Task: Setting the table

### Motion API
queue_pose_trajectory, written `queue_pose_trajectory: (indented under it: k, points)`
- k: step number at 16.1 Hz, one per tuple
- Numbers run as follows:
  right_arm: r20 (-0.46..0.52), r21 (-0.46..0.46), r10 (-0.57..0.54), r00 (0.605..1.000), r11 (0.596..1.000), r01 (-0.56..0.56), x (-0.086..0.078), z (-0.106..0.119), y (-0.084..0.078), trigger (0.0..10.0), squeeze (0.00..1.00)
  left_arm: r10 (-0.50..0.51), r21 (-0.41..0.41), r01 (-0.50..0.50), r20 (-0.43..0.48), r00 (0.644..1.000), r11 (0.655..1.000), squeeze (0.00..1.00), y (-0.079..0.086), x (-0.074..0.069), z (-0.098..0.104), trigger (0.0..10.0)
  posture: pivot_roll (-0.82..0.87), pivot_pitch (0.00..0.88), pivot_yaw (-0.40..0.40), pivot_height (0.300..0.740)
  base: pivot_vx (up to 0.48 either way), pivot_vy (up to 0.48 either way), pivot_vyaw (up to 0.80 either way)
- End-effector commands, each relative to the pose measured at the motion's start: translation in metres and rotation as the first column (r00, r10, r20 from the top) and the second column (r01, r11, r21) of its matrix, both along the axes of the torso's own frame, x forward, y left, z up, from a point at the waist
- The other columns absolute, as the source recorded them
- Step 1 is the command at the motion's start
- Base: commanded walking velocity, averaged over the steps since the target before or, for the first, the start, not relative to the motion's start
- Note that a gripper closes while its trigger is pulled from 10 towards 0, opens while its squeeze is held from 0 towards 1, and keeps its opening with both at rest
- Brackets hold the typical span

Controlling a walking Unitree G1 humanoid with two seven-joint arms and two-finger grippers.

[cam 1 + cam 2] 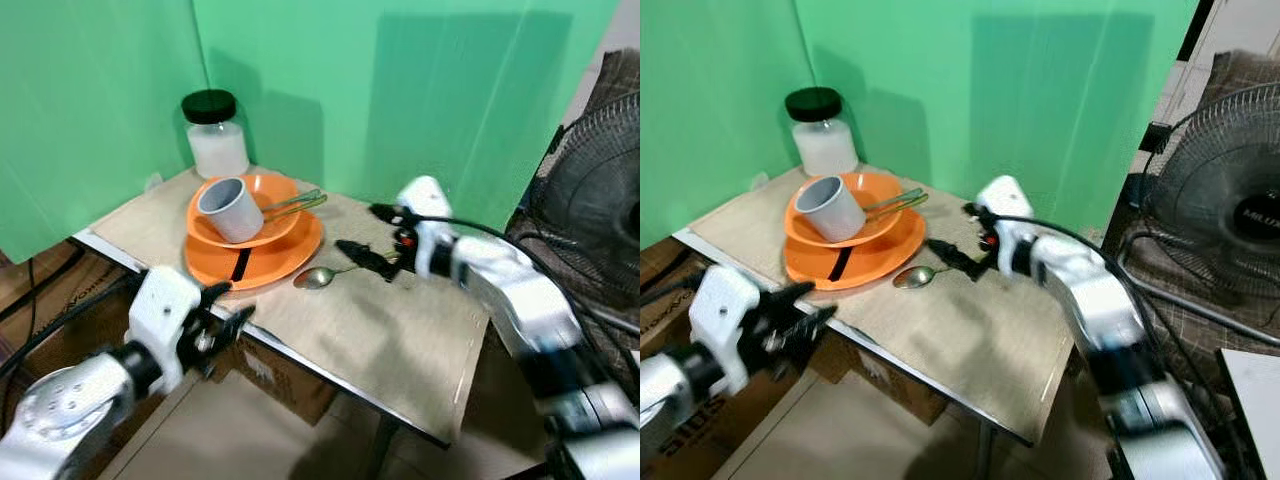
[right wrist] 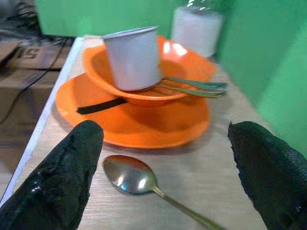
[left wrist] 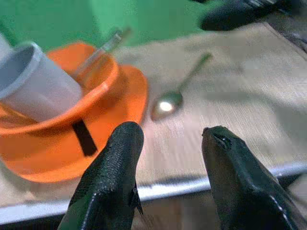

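Spoon (image 1: 318, 277) lies on table (image 1: 400, 350) at frame centre, beside orange plate (image 1: 275, 258) | handle runs toward right gripper (image 1: 372, 262), wide open, empty, nearer | left gripper (image 1: 222, 330) open, empty, lower left

A makeshift test corner inside a home is suggested. Green cloth (image 1: 420, 90) is hung as a backdrop behind a small bench (image 1: 380, 340), where an orange plate (image 1: 270, 262), a bowl (image 1: 262, 232), a cup (image 1: 230, 208) and a jar (image 1: 214, 135) are set. A fan (image 1: 1230, 200), cardboard boxes (image 1: 670, 290) and loose cables (image 1: 45, 275) are seen alongside.
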State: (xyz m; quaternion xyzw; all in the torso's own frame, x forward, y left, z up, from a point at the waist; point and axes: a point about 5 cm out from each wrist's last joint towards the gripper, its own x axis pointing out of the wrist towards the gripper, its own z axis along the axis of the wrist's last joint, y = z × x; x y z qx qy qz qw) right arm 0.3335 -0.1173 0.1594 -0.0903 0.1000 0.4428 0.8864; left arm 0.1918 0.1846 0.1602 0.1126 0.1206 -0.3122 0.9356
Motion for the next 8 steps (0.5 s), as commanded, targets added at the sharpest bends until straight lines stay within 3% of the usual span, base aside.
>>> queue_pose_trajectory:
  k: [1, 5, 8]
  points:
    - [-0.019, -0.026, 0.069, 0.997, 0.997, -0.07, 0.009, -0.004, 0.005, 10.0, 1.0, -0.038, 0.021, 0.038, 0.001, 0.999, 0.999, 0.0, 0.004, -0.002, 0.001, 10.0, -0.04, 0.003, 0.046, 0.74, 0.0, 0.0, 0.0]
    - [-0.131, -0.042, 0.191, 0.973, 0.979, -0.197, 0.015, -0.023, 0.014, 10.0, 1.0, -0.054, 0.098, 0.053, 0.003, 0.999, 0.994, 0.0, 0.016, -0.016, 0.0, 10.0, -0.01, 0.017, 0.032, 0.74, 0.0, 0.0, 0.0]
    - [-0.177, -0.038, 0.211, 0.961, 0.975, -0.221, 0.017, -0.035, 0.02, 10.0, 1.0, -0.068, 0.14, 0.068, 0.0, 0.998, 0.988, 0.0, 0.02, -0.029, -0.002, 10.0, 0.01, 0.025, 0.024, 0.74, 0.0, 0.0, 0.0]
